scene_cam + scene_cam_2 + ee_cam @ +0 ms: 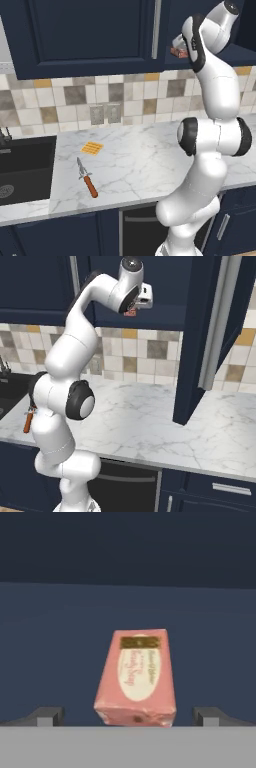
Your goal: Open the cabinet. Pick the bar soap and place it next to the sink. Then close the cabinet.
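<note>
As seen along the hand, the bar soap [136, 677] lies flat on the dark blue cabinet shelf [60, 637], long axis running away from the camera, its near short end facing the fingers and its far end pointing toward the back of the cabinet (turned very slightly off straight).

Appearance: rectangular block in a pink wrapper; white oval label with script on the top face; dark band with gold lettering across the far end; near end face creased, with a small dark spot.

Location: inside the open upper cabinet [200, 331], whose navy door with a long silver bar handle [216, 326] stands swung out over the marble counter [145, 155]. From the left base view the soap shows as a small reddish-brown block at the shelf edge.

Tool: gripper [130, 716] fully spread, one dark fingertip [47, 716] on each side of the soap's near end, well apart from it; nothing held.
</note>
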Tool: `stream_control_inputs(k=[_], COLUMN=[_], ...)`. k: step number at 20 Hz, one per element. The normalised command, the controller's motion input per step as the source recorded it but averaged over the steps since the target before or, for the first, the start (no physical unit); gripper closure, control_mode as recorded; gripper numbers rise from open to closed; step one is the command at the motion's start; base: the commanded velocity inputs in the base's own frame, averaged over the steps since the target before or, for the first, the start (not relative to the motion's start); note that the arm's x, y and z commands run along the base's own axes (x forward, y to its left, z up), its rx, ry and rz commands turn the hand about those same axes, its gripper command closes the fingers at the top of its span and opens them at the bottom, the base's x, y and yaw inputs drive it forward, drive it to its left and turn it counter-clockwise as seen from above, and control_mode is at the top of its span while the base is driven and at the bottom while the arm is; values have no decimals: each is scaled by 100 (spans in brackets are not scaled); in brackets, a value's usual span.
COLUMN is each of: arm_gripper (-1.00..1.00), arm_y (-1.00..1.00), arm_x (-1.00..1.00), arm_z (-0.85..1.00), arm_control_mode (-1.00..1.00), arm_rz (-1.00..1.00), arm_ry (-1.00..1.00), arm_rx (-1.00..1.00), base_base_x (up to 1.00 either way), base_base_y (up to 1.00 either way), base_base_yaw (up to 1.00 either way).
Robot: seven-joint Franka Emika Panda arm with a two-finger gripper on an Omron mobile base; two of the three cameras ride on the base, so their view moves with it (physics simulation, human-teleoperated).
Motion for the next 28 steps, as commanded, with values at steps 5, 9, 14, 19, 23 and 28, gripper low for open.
stream_control_inputs(k=[5,9,14,19,23,28], arm_gripper=[-100,-100,-100,-100,-100,-100], arm_y=[0,0,0,0,0,0], arm_x=[41,13,4,11,12,11], arm_z=[-3,0,-13,-21,-24,-14], arm_control_mode=[-100,-100,-100,-100,-100,-100], arm_rz=[0,0,0,0,0,0], arm_ry=[0,0,3,1,0,0], arm_rx=[0,0,0,0,0,0], base_base_x=[0,0,0,0,0,0], base_base_y=[0,0,0,0,0,0], base_base_yaw=[0,0,0,0,0,0])
